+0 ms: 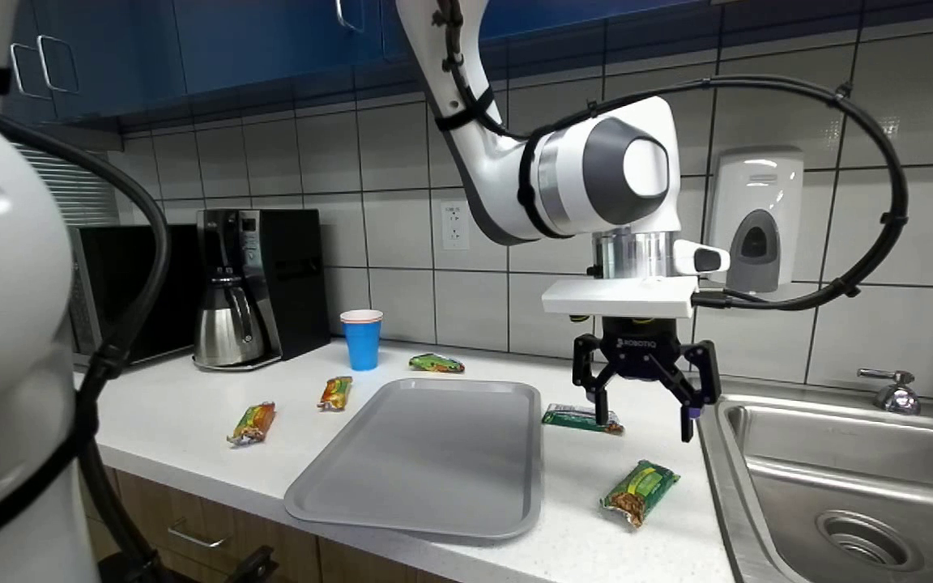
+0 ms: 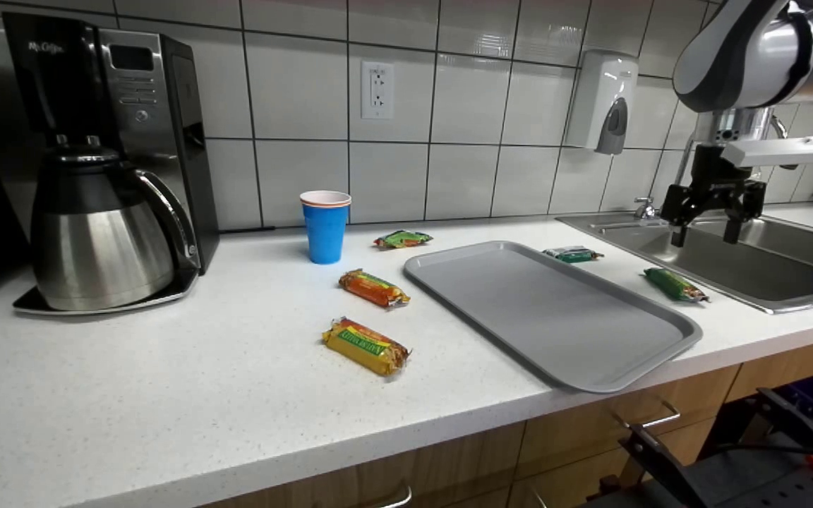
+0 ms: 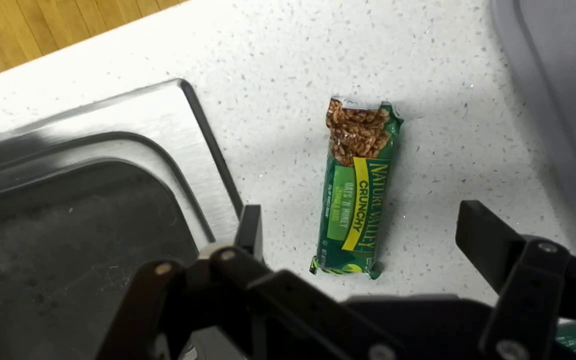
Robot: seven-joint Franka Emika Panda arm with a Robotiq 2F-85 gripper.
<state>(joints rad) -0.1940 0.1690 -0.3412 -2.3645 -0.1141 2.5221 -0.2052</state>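
My gripper (image 1: 644, 416) hangs above the white counter beside the sink, its jaws wide apart with nothing between them, also seen in an exterior view (image 2: 705, 234). Below it lies a green oats-and-honey granola bar (image 3: 355, 200). In the wrist view the bar sits between the two fingers, apart from both, long side pointing up the picture. A second green-wrapped bar (image 1: 580, 418) lies further back by the tray's edge, and only a corner shows in the wrist view. The grey tray (image 1: 434, 453) rests on the counter to the side of these bars, bare on top.
Beyond the tray lie an orange-wrapped bar (image 2: 375, 288), a yellow-orange bar (image 2: 366, 346) and a green-and-red packet (image 2: 403, 240). A blue cup (image 2: 325, 229) stands near the coffee maker (image 2: 110, 169). The steel sink (image 1: 847, 429) borders the counter; a soap dispenser (image 1: 756, 219) hangs on the wall.
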